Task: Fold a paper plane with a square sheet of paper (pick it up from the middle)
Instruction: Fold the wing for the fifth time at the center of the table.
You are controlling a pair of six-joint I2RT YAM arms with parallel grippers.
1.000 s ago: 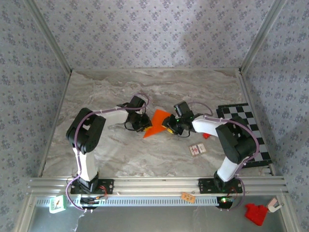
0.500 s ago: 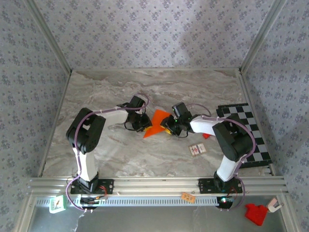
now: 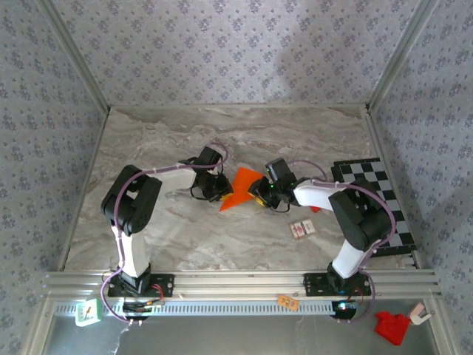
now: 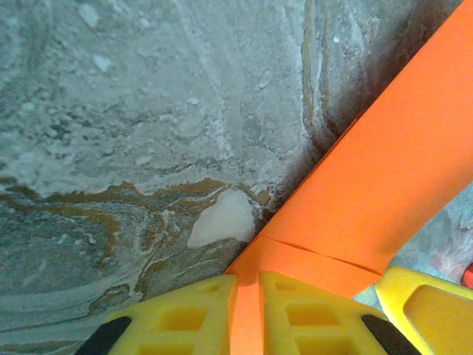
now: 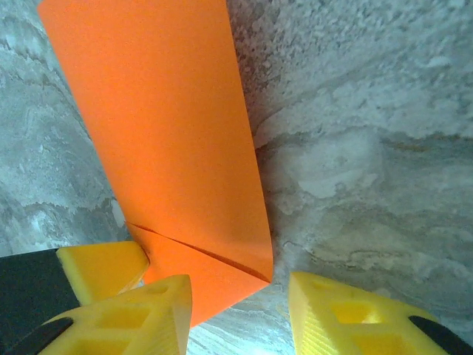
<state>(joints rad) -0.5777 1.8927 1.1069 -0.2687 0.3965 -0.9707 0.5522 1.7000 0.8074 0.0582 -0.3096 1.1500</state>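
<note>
Orange paper (image 3: 241, 188) lies mid-table on the marble table (image 3: 170, 140), a small pointed, folded shape set between the two arms' ends. The left claw (image 4: 247, 285) is at the paper's left edge, pressed together on it: in the left wrist view a thin strip of orange runs up between the two yellow fingers (image 4: 185, 318), so it is pinching the paper. From there the sheet spreads up and to the right, with a folded flap and a crease line just above the fingertips. The right claw (image 5: 236, 288) is at the paper's right side and spread, its yellow fingers well apart. The paper's folded corner pokes into the gap close to one finger, and bare marble shows between the corner and the other finger. I cannot tell whether that near finger touches the paper. A crease crosses that corner too. Both claws are low at the table surface. A checkered board (image 3: 380, 194) lies at the table's right edge, well apart from the paper. Two small cards (image 3: 301, 229) lie on the marble near the right arm's forearm.
</note>
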